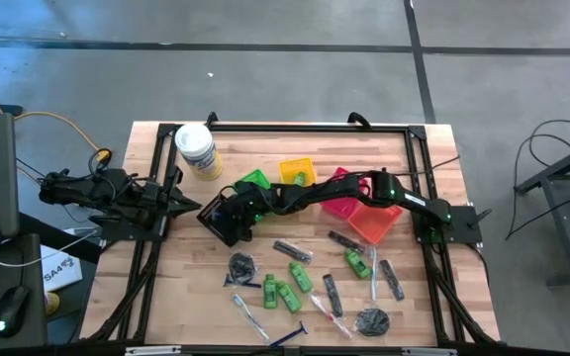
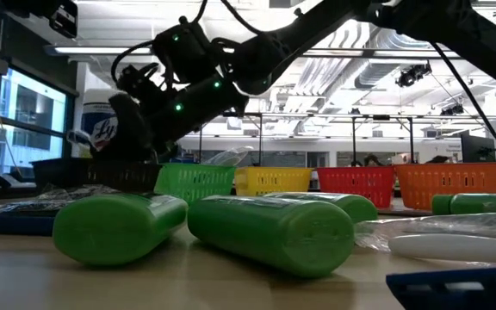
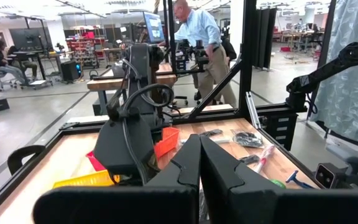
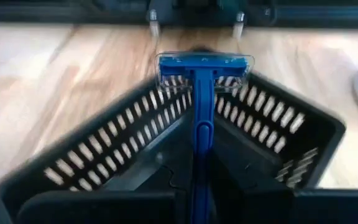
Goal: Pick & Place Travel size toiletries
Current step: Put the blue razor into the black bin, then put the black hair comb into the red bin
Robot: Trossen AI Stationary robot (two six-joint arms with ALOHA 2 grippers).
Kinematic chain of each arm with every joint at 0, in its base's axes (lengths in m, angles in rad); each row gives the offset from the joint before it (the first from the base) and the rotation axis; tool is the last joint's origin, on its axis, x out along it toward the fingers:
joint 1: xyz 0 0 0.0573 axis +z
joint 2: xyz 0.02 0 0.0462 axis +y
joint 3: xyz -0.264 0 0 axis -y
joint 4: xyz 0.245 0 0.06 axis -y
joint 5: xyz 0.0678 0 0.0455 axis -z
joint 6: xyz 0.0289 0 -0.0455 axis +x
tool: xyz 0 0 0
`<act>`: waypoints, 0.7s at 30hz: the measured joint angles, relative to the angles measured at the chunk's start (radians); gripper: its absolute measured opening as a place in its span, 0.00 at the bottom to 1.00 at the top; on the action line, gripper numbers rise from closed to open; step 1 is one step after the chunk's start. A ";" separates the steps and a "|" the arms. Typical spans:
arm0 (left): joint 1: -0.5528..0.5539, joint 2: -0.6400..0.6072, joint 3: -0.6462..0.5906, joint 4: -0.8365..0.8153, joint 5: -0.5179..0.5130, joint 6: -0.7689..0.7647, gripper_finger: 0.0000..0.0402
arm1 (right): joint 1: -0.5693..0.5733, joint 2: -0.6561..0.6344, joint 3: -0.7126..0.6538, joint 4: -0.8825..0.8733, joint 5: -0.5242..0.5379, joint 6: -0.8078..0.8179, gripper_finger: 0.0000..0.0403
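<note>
Green bottles lie nearest; right hand grips a blue razor over the black basket; left hand closed, empty; tub label unreadable.

Wooden table, white tub with yellow label near its back-left corner, 5 small plastic baskets, black, green, yellow, pink, orange

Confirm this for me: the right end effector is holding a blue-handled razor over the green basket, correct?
Not quite. The right end effector is shut on the blue-handled razor, but the basket under it is the black basket, not the green one. The right wrist view shows the razor head above its dark slotted wall.
</note>
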 joint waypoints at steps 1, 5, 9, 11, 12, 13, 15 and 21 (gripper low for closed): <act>0.000 0.000 0.000 0.000 0.000 0.000 0.00 | -0.002 0.000 -0.001 0.002 -0.002 0.000 0.07; 0.000 0.000 0.000 0.000 0.000 0.000 0.00 | -0.002 0.001 -0.001 0.000 -0.005 0.000 0.08; 0.000 0.000 0.000 -0.009 0.000 -0.001 0.00 | 0.002 0.003 -0.001 0.007 -0.019 -0.021 0.15; 0.000 0.000 0.000 -0.018 0.000 -0.001 0.00 | 0.007 0.004 -0.002 0.008 -0.020 -0.020 0.20; 0.000 0.000 0.000 -0.024 0.000 -0.001 0.00 | 0.010 0.004 -0.002 0.008 -0.015 -0.019 0.22; 0.000 0.000 0.000 -0.029 0.000 -0.001 0.00 | 0.013 0.004 -0.002 0.008 -0.007 -0.018 0.25; 0.000 0.000 0.000 -0.033 0.000 -0.001 0.00 | 0.014 0.004 -0.002 0.009 -0.002 -0.018 0.28; 0.000 0.000 0.000 -0.030 0.000 -0.001 0.00 | 0.014 -0.029 -0.003 0.017 -0.035 0.008 0.32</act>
